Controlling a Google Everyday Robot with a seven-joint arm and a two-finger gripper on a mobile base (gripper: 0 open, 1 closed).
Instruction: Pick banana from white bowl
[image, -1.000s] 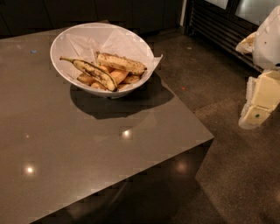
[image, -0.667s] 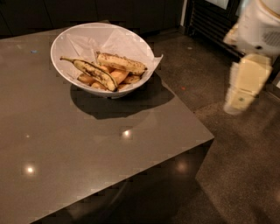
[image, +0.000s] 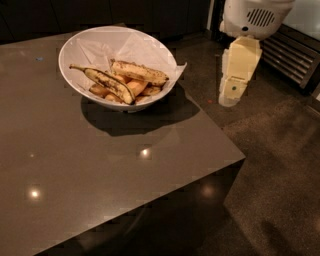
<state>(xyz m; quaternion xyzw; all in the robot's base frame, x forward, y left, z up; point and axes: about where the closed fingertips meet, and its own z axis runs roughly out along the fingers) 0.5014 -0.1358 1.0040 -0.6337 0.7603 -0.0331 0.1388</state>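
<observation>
The white bowl (image: 70, 70) with its crinkled paper liner stands at the back of the dark table. The banana (image: 140, 73), plump, pale yellow and speckled, lies across the bowl's right half on top of the other fruit. A slimmer curved black-spotted banana (image: 107, 83) lies in front of it, over smooth orange-yellow pieces (image: 134, 88). My gripper (image: 231, 95), cream-coloured under a white arm housing, hangs to the right of the bowl, off the table's right edge and above the floor. It holds nothing that I can see.
The grey-brown table (image: 100, 180) has its right edge and front corner near the middle right of the view. Speckled floor lies to the right. A dark slatted unit (image: 292, 55) stands at the back right, dark cabinets behind the table.
The gripper has moved left and up in view, from far right over the floor to close beside the bowl's right side. The bowl and fruit have not moved.
</observation>
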